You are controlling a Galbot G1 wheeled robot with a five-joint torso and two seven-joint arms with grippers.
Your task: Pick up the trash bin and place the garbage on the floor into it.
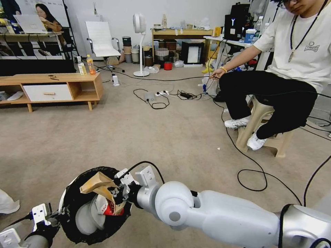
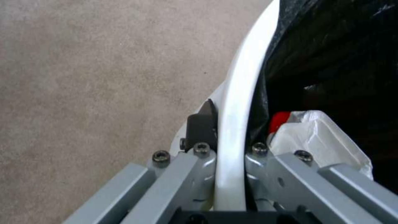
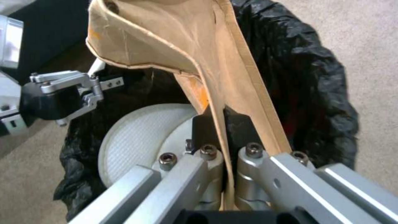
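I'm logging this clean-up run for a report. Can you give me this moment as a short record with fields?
left pincer: shut on the rim of the trash bin, holding it off the carpet
right pincer: shut on the brown paper bag, over the bin's mouth
bin lining: crinkled black bag
already in bin: red-white snack packet
bystander: a person seated on a stool, holding a thin cable

Beige-grey carpet floor (image 1: 120,137) strewn with black cables (image 1: 251,172) and a power strip (image 1: 162,93); a low wooden cabinet (image 1: 51,89) and plastic stool (image 1: 262,127) stand on it.
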